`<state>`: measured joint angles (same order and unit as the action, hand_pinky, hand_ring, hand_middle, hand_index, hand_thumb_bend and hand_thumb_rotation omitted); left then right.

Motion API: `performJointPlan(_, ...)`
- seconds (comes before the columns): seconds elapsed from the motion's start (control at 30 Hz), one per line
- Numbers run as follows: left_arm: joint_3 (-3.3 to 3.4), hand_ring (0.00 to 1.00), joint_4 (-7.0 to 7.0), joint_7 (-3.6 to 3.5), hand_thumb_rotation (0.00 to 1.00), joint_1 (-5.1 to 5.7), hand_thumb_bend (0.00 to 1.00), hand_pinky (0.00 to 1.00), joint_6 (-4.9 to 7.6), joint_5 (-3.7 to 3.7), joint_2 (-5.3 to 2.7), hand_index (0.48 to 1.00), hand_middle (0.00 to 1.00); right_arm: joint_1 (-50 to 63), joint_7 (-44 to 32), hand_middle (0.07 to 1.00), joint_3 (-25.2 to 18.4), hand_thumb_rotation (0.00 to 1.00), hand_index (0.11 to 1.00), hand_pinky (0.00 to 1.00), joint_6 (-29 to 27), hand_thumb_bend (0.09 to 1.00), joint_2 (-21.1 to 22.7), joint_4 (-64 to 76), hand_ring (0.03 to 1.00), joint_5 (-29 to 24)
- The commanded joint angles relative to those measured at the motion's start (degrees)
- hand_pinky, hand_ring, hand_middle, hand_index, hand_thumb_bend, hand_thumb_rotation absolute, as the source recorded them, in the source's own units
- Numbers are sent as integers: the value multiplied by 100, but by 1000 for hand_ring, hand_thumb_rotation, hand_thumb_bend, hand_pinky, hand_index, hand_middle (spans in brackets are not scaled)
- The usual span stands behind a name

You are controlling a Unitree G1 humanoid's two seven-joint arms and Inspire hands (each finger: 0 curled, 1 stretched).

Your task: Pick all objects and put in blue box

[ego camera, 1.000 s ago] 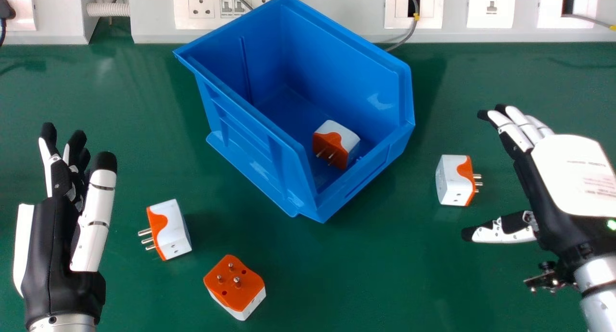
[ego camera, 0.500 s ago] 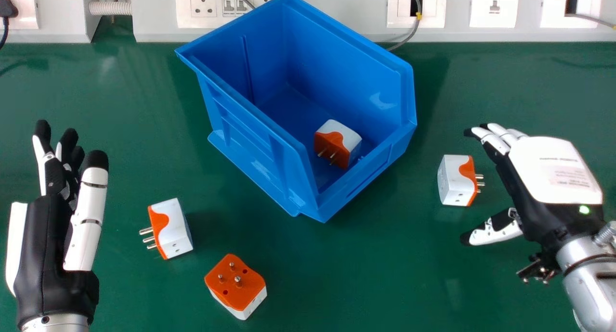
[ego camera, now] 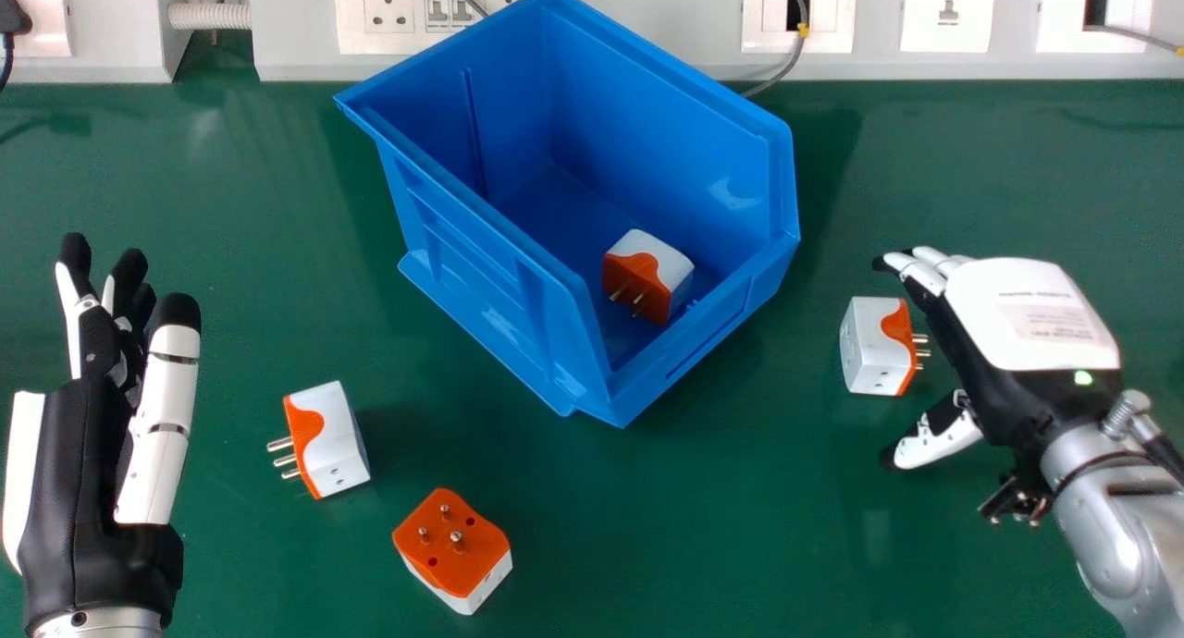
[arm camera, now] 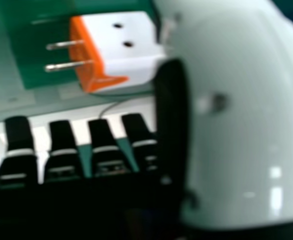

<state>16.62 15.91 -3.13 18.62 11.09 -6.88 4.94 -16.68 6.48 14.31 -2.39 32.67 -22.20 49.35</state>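
Since the right hand (ego camera: 1029, 310) is open, empty (left hand (ego camera: 74, 472) too) | adapter (ego camera: 868, 346) just beside the right one on tabletop (ego camera: 703, 527) | pickup step, I'd guess | next: close round it, then blue box (ego camera: 481, 268)

No text can be read. The white back of the right hand (ego camera: 990, 296) bears print too small to make out: a short dark line nearer the fingers (ego camera: 920, 273) and, just beside it toward the wrist, a pale label (ego camera: 1057, 322) with fine rows. Well beyond that hand, on the far side from the wrist, a socket (ego camera: 948, 32) carries a tiny mark above its opening, also too small to read.
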Motion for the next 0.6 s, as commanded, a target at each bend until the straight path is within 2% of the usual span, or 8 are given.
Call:
performJointPlan(0.0, 53, 1000, 96, 16, 766, 53, 336, 1000, 154, 13, 20, 975, 979, -276, -34, 893, 63, 164, 866, 770, 16, 825, 161, -80, 870, 56)
performJointPlan(0.1, 60, 1000, 103, -1, 768, 72, 336, 1000, 154, -14, 31, 975, 981, -457, -65, 890, 207, 167, 861, 770, -13, 820, 215, -277, 867, 131)
performJointPlan(0.17, 60, 1000, 99, -3, 772, 79, 331, 1000, 174, 1, 39, 975, 982, -587, -76, 887, 295, 166, 856, 767, -45, 823, 232, -419, 863, 153)
performJointPlan(0.3, 53, 1000, 178, 41, 778, 139, 347, 1000, 126, 65, 31, 974, 978, -909, -153, 880, 488, 168, 848, 767, -142, 818, 260, -744, 860, 168)
performJointPlan(0.37, 55, 1000, 222, 44, 776, 184, 357, 1000, 122, 53, 22, 967, 976, -1063, -180, 877, 575, 167, 845, 761, -183, 817, 268, -903, 853, 171)
performJointPlan(0.47, 56, 997, 359, 101, 801, 252, 347, 998, 4, 80, 9, 968, 971, -1293, -282, 881, 692, 163, 848, 766, -213, 807, 269, -1137, 856, 153)
performJointPlan(0.53, 46, 991, 461, 153, 814, 295, 336, 992, -60, 155, 19, 968, 969, -1419, -366, 889, 768, 166, 856, 779, -181, 790, 264, -1261, 865, 176)
performJointPlan(0.57, 42, 989, 502, 157, 822, 311, 341, 984, -87, 158, 27, 968, 968, -1473, -395, 889, 810, 168, 857, 780, -162, 786, 262, -1309, 866, 194)
